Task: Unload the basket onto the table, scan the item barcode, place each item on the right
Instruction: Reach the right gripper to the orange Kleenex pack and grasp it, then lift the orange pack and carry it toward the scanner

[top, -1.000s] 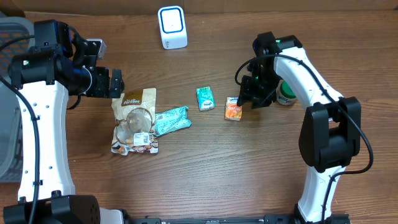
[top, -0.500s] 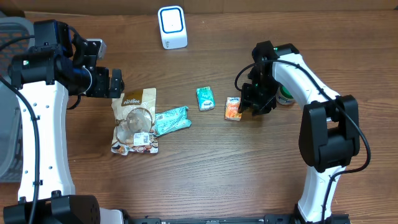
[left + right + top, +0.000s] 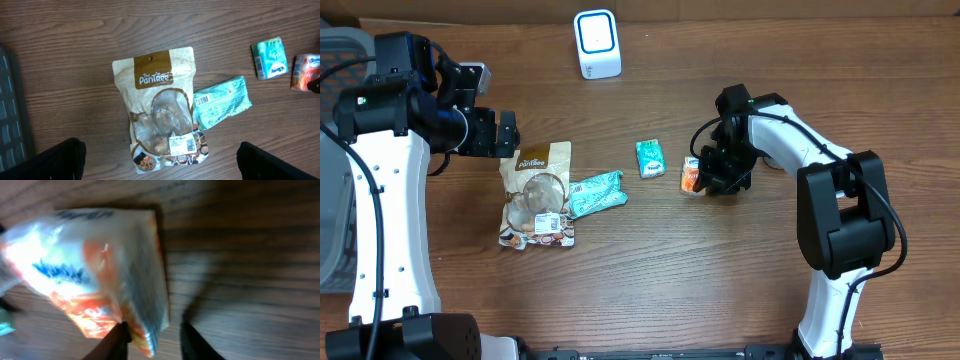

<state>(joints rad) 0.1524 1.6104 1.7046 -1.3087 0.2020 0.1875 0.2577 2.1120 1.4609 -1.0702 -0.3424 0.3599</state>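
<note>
R pincer (image 3: pixel 152 339) sits low at the tabletop, jaws narrow, fingertips (image 3: pixel 119 338) straddling one corner of the orange-and-white soft plastic tissue pack (image 3: pixel 90 275). One tip looks to touch the wrap, the other stands just off it, so can't tell if it's properly gripped. Pack lies flat mid-tabletop, a bit toward the right edge, directly left of the pincer. Its long axis runs approx far edge to near edge, so the jaws prob span its short side. R arm is by far the nearer. L pincer (image 3: pixel 495 133) is wide open w/ nothing in it, well apart toward the left edge, by the far end of the brown-and-cream windowed snack pouch (image 3: pixel 537 195). Near the orange pack's left side, not touching: small teal tissue pack (image 3: pixel 650 157). Further left, a flat teal wrapper w/ barcode (image 3: pixel 596 193) lies against the pouch. White box scanner w/ blue ring (image 3: pixel 597 43) stands at the far edge. The way there looks free, nothing tall btwn. Orange pack's barcode side isn't visible.
</note>
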